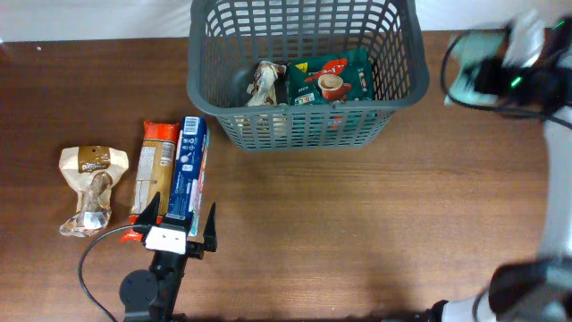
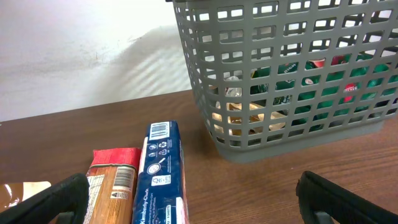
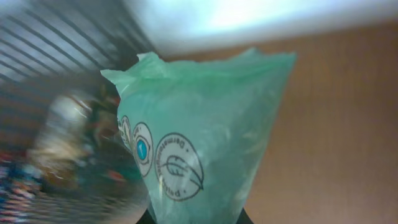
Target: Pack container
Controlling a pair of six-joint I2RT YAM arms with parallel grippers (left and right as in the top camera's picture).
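Note:
The dark grey lattice basket [image 1: 304, 116] stands at the back middle of the table and holds a green coffee packet [image 1: 332, 79] and a pale wrapped snack [image 1: 265, 85]. It also shows in the left wrist view [image 2: 280, 74]. My left gripper [image 1: 182, 231] is open and empty, low over the near end of a blue tissue pack [image 1: 187, 170] and an orange-brown packet [image 1: 154, 168]. My right gripper [image 1: 487, 76] is raised to the right of the basket, shut on a pale green plastic packet [image 3: 205, 149], blurred by motion.
A clear bag with a brown label [image 1: 89, 188] lies at the far left of the table. The blue pack [image 2: 158, 174] and orange-brown packet [image 2: 112, 183] lie side by side below my left fingers. A white wall runs behind the table.

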